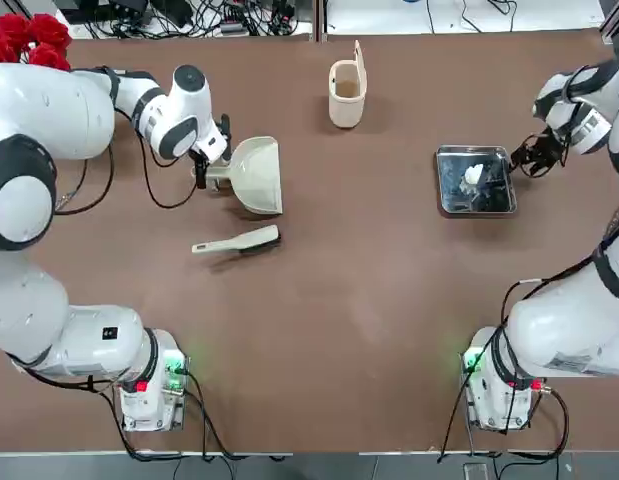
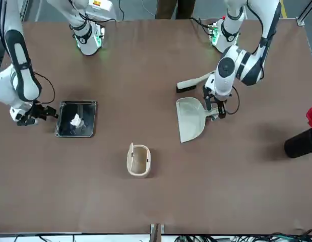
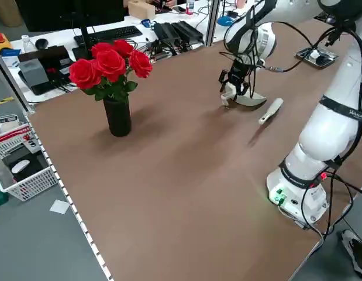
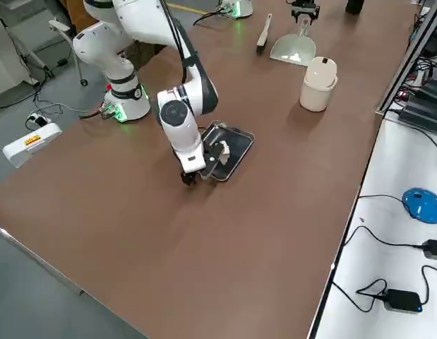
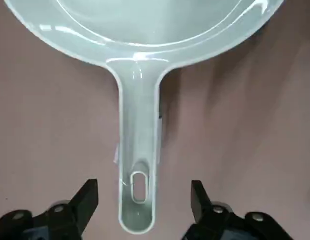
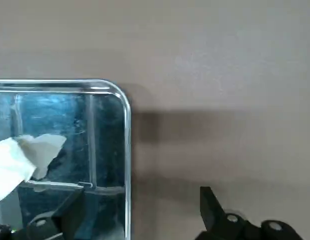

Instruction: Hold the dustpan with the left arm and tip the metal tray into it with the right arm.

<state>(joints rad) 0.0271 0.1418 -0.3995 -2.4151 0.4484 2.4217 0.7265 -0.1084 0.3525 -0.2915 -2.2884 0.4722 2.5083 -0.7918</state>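
A brown table point(image 1: 339, 320) carries everything, with cables and desks along its far edge and a vase of red roses point(image 3: 110, 73) at the left corner. The left gripper point(image 1: 202, 172) hovers above the dustpan's handle, its fingers point(image 5: 84, 200) spread apart on either side of the handle end without touching it. The dustpan point(image 1: 254, 175) lies flat on the table's left half, scoop pointing toward the middle; a brush point(image 1: 239, 241) lies just nearer the robot, and a cream holder point(image 1: 347, 92) stands farther back near the centre. The right gripper point(image 1: 521, 158) is down at the tray's right-hand edge, its fingers point(image 6: 215, 210) open, one over the tray's rim and one outside it. The tray point(image 1: 475, 180) rests flat on the table's right half, holding a crumpled white scrap point(image 1: 474, 175).
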